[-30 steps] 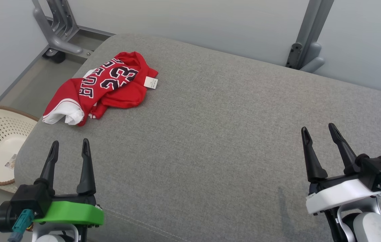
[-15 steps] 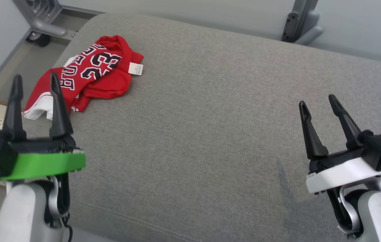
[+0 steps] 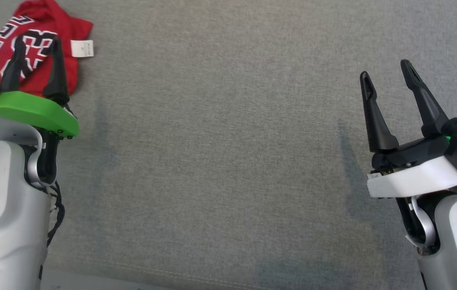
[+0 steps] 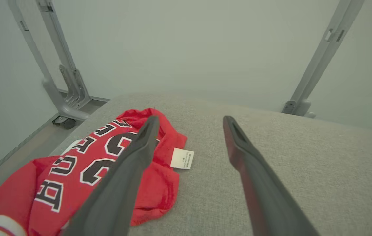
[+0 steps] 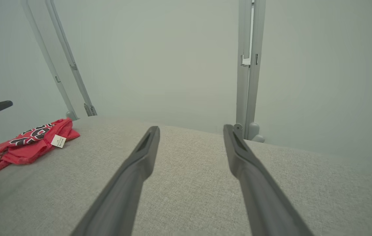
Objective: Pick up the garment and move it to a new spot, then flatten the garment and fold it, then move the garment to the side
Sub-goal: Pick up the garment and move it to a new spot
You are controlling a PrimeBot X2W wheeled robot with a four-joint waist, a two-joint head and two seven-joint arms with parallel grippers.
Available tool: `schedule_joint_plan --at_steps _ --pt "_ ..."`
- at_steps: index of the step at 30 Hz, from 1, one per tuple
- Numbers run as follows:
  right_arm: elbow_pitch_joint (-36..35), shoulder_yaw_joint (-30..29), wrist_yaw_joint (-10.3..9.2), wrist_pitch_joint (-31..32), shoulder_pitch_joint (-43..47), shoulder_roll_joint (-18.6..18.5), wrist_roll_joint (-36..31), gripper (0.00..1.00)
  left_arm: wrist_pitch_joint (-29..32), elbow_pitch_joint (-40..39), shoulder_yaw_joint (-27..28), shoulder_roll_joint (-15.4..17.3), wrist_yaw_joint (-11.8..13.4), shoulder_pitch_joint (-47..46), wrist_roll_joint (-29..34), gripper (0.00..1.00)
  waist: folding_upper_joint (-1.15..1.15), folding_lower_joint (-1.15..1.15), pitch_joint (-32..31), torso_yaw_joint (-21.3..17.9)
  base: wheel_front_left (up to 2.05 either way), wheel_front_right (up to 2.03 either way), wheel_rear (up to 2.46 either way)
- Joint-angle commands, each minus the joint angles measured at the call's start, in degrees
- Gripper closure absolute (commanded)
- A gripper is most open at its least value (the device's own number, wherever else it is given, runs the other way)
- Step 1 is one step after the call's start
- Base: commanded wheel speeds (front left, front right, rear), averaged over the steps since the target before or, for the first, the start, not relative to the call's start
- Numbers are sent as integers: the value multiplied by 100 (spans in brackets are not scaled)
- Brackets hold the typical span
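Red garment (image 3: 67, 30) lies crumpled at the far left of the grey surface (image 3: 228, 141), and the left claw (image 3: 38, 40), spread wide, has advanced over it, ready for the pickup, while the right claw (image 3: 386, 68) waits, equally wide apart.

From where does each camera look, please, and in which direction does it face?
Head view: on the head, facing steeply down at the grey cushion; shows the left end effector over the red garment and the right end effector, both open.
Left wrist view: on the left wrist, facing along its own fingers, across the garment toward the wall.
Right wrist view: on the right wrist, facing along its own fingers, over bare cushion toward the wall.
Shared: both wrist views show the garment's white tag.
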Motion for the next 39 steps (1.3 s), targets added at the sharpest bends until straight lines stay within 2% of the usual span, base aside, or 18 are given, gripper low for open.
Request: schedule_joint_plan --at_steps 1,7,12,13,14,15,21,25,30,31,39 --pt "-20 14 -7 -38 -116 3 -39 0 20 167 17 69 -53 -168 -80 0 0 -1 741 -651 0 0 0" --pt "21 94 -7 -104 -278 -17 -55 0 100 1849 29 184 -277 -731 -241 0 0 -1 1011 -821 0 0 0" --pt "62 104 -7 -132 -332 -23 -74 0 -50 2845 79 240 -342 -1019 -358 0 0 -1 1072 -853 0 0 0" --pt "74 93 -7 -133 -333 -26 -77 0 -131 2957 71 225 -357 -1044 -373 9 0 -1 1073 -846 0 0 0" --pt "79 77 -7 -136 -334 -26 -78 0 -246 3054 62 234 -373 -1087 -350 87 0 -1 1070 -832 0 0 0" --pt "87 62 -7 -139 -327 -27 -83 0 -319 3156 50 228 -387 -1119 -347 100 0 -1 1056 -814 0 0 0" --pt "157 41 -7 -135 -264 -2 -99 0 -814 3464 -92 268 -409 -1240 -166 100 0 -1 878 -696 0 0 0" --pt "242 16 -7 -179 -195 30 -73 0 -1031 3257 -95 401 -330 -1229 4 100 0 -1 642 -625 0 0 0" --pt "396 -75 -7 -257 -3 108 -14 0 -1065 1969 155 555 -32 -778 365 100 0 -1 136 -561 0 0 0" --pt "396 -75 -7 -257 -3 108 -14 0 -1065 1969 155 555 -32 -778 365 100 0 -1 136 -561 0 0 0" --pt "510 -195 -7 -382 347 219 11 0 -1069 -363 593 565 376 612 682 100 0 -1 -571 -665 0 0 0"
